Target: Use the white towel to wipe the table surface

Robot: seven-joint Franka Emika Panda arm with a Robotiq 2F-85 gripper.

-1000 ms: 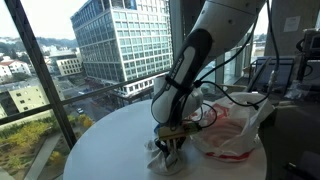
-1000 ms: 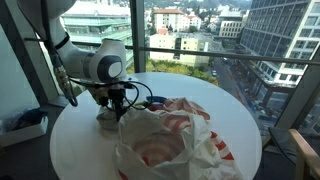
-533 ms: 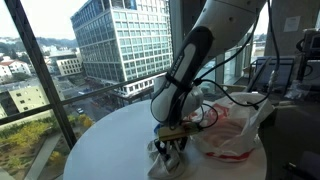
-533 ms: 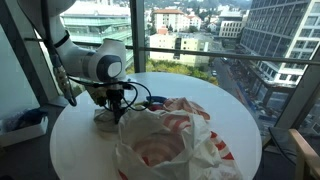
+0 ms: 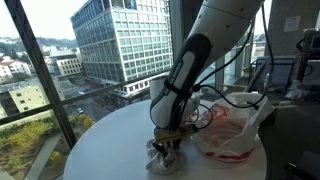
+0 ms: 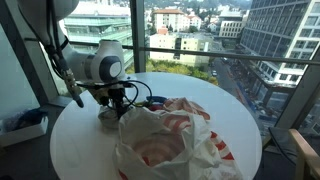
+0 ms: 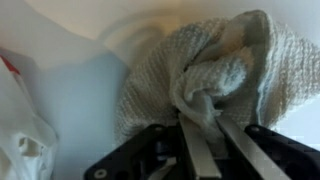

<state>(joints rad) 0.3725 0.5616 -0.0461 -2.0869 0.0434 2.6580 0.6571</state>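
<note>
The white towel is a bunched knitted cloth on the round white table. In the wrist view my gripper is shut on a fold of it, the fingers pinching the fabric. In both exterior views the gripper points straight down and presses the towel onto the table near its edge.
A crumpled white plastic bag with red print lies close beside the towel and also shows in the wrist view. Dark cables hang from the arm above the table. Tall windows and a railing ring the table.
The gripper and towel shifted slightly across the table. The grip is unchanged.
</note>
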